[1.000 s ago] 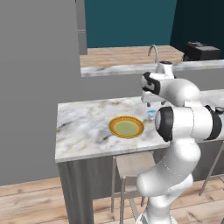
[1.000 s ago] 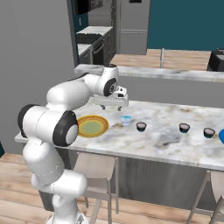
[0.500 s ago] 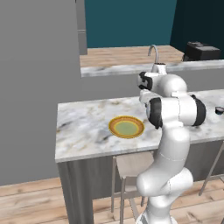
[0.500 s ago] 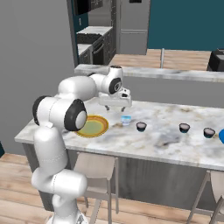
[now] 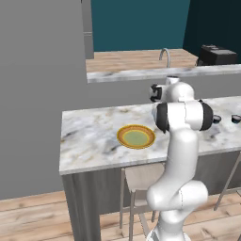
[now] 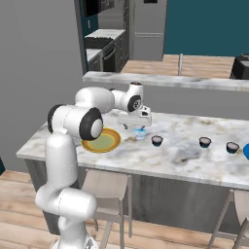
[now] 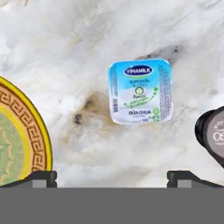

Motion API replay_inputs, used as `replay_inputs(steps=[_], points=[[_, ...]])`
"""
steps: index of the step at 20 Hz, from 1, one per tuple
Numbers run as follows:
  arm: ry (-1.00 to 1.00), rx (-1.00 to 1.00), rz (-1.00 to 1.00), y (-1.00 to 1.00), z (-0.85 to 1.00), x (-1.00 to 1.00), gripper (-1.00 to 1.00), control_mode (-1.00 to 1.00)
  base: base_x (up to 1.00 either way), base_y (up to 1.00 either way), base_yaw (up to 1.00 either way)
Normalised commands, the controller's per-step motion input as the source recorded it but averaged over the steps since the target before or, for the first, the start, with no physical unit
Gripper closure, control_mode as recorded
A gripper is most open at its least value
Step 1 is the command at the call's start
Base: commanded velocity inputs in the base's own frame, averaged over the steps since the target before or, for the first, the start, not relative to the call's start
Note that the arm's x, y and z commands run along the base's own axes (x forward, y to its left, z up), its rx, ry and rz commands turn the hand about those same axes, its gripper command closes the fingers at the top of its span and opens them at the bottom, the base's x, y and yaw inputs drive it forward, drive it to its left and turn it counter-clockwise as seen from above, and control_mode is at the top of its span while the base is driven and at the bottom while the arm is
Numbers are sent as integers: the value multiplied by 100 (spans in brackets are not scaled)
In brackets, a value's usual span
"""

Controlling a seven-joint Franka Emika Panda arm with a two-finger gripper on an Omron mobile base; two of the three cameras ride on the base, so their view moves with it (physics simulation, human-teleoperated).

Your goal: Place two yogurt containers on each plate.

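A pale blue-white yogurt container [image 7: 140, 91] stands on the marble counter, directly below my gripper [image 7: 111, 178]. The gripper is open, its fingertips [image 7: 41, 177] spread wide with nothing between them. In the right base view the gripper [image 6: 135, 121] hovers just above that cup [image 6: 140, 133]. Three dark yogurt containers [image 6: 157, 141] [image 6: 205, 142] [image 6: 233, 147] sit in a row to its right. The orange-rimmed plate [image 6: 102, 141] with its greenish centre lies to the left of the pale cup. A sliver of the blue plate [image 6: 246, 151] shows at the right edge.
The marble counter [image 5: 89, 136] has bare room left of the orange-rimmed plate [image 5: 136, 136]. Behind it runs a raised ledge with a tap [image 5: 165, 55]. Stools [image 6: 104, 187] stand under the counter's front edge.
The arm has swung its elbow upright over the counter. The hand has shifted slightly right and down over the pale cup. The cups and plates have not moved.
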Motion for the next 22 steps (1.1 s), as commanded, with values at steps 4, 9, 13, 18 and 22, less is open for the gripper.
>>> replay_inputs(steps=[4, 9, 13, 18, 22], points=[[-2, 0, 0, -29, -35, 27, -100, -100, 0, 0, 0], [0, 0, 0, -9, -25, 25, -100, -100, 0, 0, 0], [-2, 0, 0, 0, -20, 21, -100, -100, 0, 0, 0], [0, 0, 0, 0, -8, 16, -100, -100, 0, 0, 0], [0, 0, 0, 0, 0, 8, -100, -100, 0, 0, 0]])
